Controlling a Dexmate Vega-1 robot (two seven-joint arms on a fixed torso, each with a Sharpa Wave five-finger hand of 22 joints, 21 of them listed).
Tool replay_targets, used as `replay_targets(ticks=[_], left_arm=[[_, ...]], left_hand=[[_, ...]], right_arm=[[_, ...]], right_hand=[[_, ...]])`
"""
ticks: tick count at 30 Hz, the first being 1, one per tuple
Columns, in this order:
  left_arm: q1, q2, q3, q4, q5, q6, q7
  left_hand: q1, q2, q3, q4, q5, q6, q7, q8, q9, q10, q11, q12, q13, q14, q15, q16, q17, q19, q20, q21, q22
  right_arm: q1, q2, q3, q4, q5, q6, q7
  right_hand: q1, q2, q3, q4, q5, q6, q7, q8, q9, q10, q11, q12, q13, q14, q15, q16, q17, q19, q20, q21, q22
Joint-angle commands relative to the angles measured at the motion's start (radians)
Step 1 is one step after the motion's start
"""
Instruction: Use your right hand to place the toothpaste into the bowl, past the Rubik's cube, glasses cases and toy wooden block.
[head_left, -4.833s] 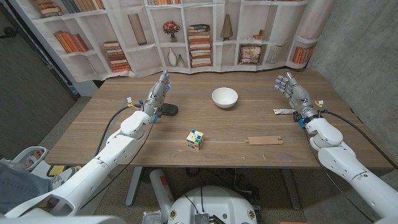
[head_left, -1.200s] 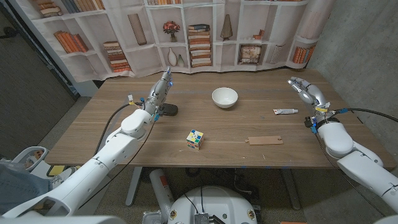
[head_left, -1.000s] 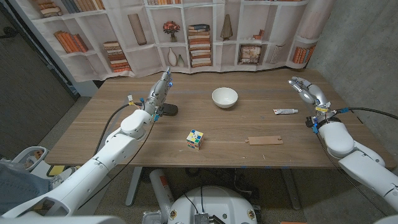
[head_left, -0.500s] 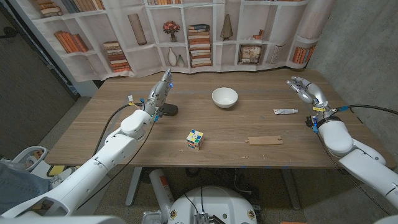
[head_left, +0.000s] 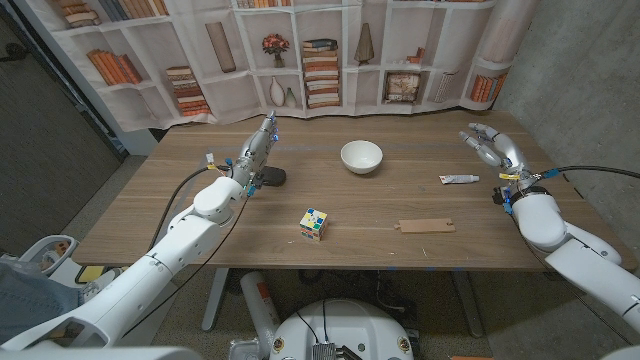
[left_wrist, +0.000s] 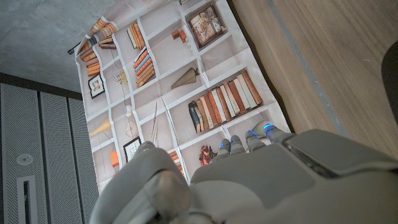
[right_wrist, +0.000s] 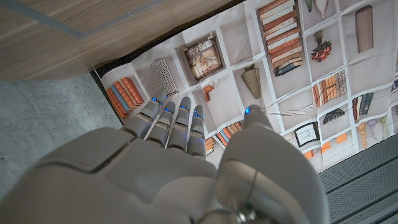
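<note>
A small white toothpaste tube (head_left: 458, 179) lies on the table at the right. My right hand (head_left: 489, 147) hovers just behind and to the right of it, fingers apart, holding nothing; its palm side fills the right wrist view (right_wrist: 168, 168). The white bowl (head_left: 361, 156) stands at the table's far middle. A Rubik's cube (head_left: 313, 224) sits near the front middle, and a flat wooden block (head_left: 426, 226) lies to its right. A dark glasses case (head_left: 269, 177) lies at the left, beside my left hand (head_left: 257, 148), which points forward with fingers straight, holding nothing (left_wrist: 249, 180).
A bookshelf-printed backdrop (head_left: 300, 60) hangs behind the table's far edge. A concrete wall (head_left: 580, 80) stands close on the right. Bare wood (head_left: 400, 190) lies between the toothpaste and the bowl.
Since the earliest frame my right hand has mainly turned in place, behind the toothpaste; over the last second it has drifted slightly left. The left arm is still.
</note>
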Motion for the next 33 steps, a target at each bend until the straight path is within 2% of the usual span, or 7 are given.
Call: replay_targets(ticks=[1,12,17,23,33], left_arm=[[0.002,0.0,0.002,0.0,0.003,-0.003,0.001],[0.028,0.001,-0.008,-0.024,0.004,-0.011,0.023],[0.039,0.004,-0.01,-0.038,0.005,-0.007,0.031],[0.051,0.009,-0.016,-0.052,0.006,-0.005,0.042],[0.051,0.009,-0.018,-0.048,0.006,-0.001,0.044]], left_hand=[[0.013,-0.001,-0.004,0.001,0.006,-0.007,-0.006,-0.003,0.003,-0.007,-0.008,-0.002,0.003,-0.047,-0.007,0.002,0.002,-0.158,-0.014,0.004,0.003],[0.014,0.001,-0.007,0.001,0.007,-0.005,-0.007,-0.004,0.003,-0.006,-0.008,-0.003,0.003,-0.047,-0.006,0.002,0.003,-0.158,-0.015,0.003,0.003],[0.014,0.001,-0.008,0.001,0.007,-0.005,-0.005,-0.004,0.003,-0.006,-0.007,-0.004,0.003,-0.047,-0.007,0.001,0.003,-0.159,-0.015,0.003,0.003],[0.015,0.002,-0.01,0.001,0.007,-0.005,-0.006,-0.005,0.003,-0.006,-0.009,-0.004,0.003,-0.047,-0.008,0.001,0.003,-0.159,-0.015,0.003,0.003],[0.015,0.003,-0.012,0.001,0.007,-0.003,-0.007,-0.005,0.003,-0.006,-0.009,-0.005,0.003,-0.048,-0.008,0.001,0.003,-0.16,-0.012,0.002,0.003]], right_arm=[[-0.017,-0.019,0.008,-0.034,-0.068,-0.066,-0.027],[-0.023,-0.048,0.002,-0.06,-0.128,-0.135,-0.029],[-0.015,-0.063,-0.01,-0.066,-0.153,-0.163,-0.021],[-0.003,-0.08,-0.022,-0.071,-0.168,-0.186,-0.004],[0.019,-0.097,-0.047,-0.067,-0.174,-0.217,0.016]], right_hand=[[0.016,0.0,0.002,-0.008,-0.001,0.007,-0.004,-0.001,0.001,0.006,0.007,-0.004,0.005,0.015,-0.032,0.007,0.001,0.012,-0.022,-0.005,0.003],[0.02,0.0,0.004,-0.013,-0.001,0.011,-0.006,-0.001,0.002,0.01,-0.004,-0.004,0.004,0.021,-0.036,0.007,0.001,0.019,-0.028,-0.01,0.003],[0.025,0.003,0.007,-0.016,-0.001,0.012,-0.007,-0.001,0.002,0.013,0.002,-0.004,0.004,0.023,-0.038,0.007,0.0,0.022,-0.039,-0.012,0.002],[0.034,0.007,0.013,-0.021,0.0,0.012,-0.006,-0.001,0.002,0.01,0.002,-0.006,0.004,0.022,-0.04,0.006,0.0,0.024,-0.04,-0.015,0.002],[0.082,0.006,0.031,-0.054,0.0,0.007,-0.007,-0.004,0.002,0.001,0.001,-0.012,0.004,0.023,-0.039,0.003,-0.002,0.027,-0.036,-0.027,0.001]])
